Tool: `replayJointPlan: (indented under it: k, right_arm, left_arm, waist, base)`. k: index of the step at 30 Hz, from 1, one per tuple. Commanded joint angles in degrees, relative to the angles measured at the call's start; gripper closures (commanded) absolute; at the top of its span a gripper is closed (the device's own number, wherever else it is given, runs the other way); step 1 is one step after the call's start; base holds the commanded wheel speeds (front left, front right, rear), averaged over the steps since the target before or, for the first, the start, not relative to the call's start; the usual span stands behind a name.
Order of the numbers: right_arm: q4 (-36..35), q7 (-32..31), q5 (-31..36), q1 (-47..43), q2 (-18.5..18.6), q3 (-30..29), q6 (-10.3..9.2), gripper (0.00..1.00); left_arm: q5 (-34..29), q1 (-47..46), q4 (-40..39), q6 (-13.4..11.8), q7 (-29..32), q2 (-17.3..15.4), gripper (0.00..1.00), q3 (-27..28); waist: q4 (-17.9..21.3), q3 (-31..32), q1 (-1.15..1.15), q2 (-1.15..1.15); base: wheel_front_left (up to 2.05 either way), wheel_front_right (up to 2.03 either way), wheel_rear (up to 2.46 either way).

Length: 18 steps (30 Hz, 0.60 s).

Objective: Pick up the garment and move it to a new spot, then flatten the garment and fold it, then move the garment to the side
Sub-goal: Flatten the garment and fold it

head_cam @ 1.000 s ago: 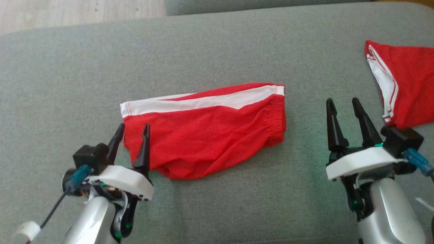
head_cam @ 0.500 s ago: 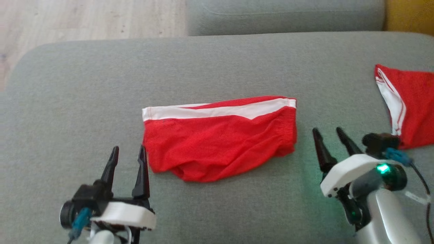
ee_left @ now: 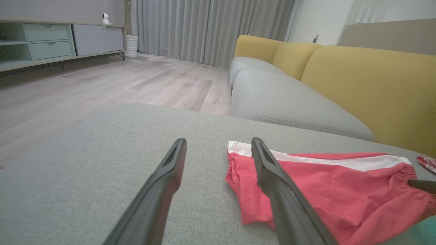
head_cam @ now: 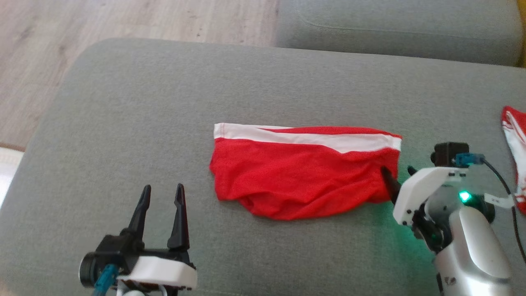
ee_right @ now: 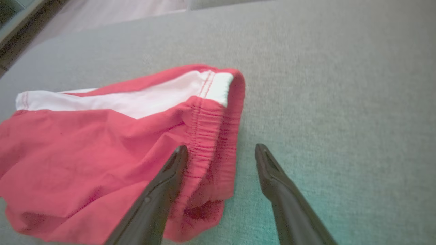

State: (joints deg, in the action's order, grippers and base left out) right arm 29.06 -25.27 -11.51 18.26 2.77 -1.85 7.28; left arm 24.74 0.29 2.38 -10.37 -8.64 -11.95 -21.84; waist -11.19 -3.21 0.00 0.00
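- Head view: the red shorts [head_cam: 304, 181] lie mostly flat in the middle of the grey cushion [head_cam: 164, 102]. There's a white stripe along the far edge, the elastic waistband is at the right end, and the near hem is a bit rumpled.
- The left gripper [head_cam: 163, 189] hovers off the shorts' near-left corner, clear of the fabric, with its fingers spread and nothing in them.
- The right gripper [head_cam: 397, 170] sits right at the shorts' waistband end, also spread wide with nothing pinched.
- A second red garment [head_cam: 515, 156] peeks in well to the right of the shorts, and there's wood floor [head_cam: 123, 16] beyond them.
- Left wrist view: the left gripper [ee_left: 219, 141] points past the shorts' [ee_left: 323, 190] stripe-end corner, and one finger overlaps that corner in the picture.
- Behind the shorts are a yellow backrest [ee_left: 374, 88], grey curtains [ee_left: 211, 27] and a cabinet [ee_left: 51, 41]. Its drawers are shut and the open shelves are too dim to tell what's inside.
- Right wrist view (blurry): the right gripper [ee_right: 221, 147] straddles the shorts' [ee_right: 102, 153] waistband edge. One finger is over the red fabric and the other over bare cushion [ee_right: 340, 85]. Can't tell if it's touching.
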Motion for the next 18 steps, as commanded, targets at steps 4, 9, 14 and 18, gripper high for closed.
replayJointPlan:
  k: [4,9,14,18]
  right_arm:
    - [1.76,-2.42,-0.22,3.8,0.1,-0.9,0.21,0.0]
    - [5.79,-4.72,-2.52,6.5,0.1,-1.62,0.21,0.03]
    - [7.79,-5.93,-5.75,8.67,0.1,-0.13,0.21,0.71]
    - [8.7,-6.69,-6.89,10.63,0.11,1.56,0.21,1.0]
  left_arm:
    - [-0.17,-1.11,-2.49,-0.59,-0.19,-0.05,0.0,1.69]
    - [-0.33,-1.56,-2.86,-0.95,-0.22,-0.02,0.0,1.54]
    - [-0.48,-1.95,-3.1,-1.2,-0.26,0.0,0.0,1.4]
    - [-0.7,-2.33,-3.49,-1.39,-0.11,-0.06,0.0,1.11]
  waist:
    - [-1.95,-0.88,0.0,0.0]
    - [-2.87,-2.2,0.0,0.0]
    - [-2.93,-2.98,0.0,0.0]
    - [-2.01,-3.2,0.0,0.0]
  base:
    - [0.0,0.0,0.0]
    - [0.0,0.0,0.0]
    - [0.0,0.0,0.0]
    - [0.0,0.0,0.0]
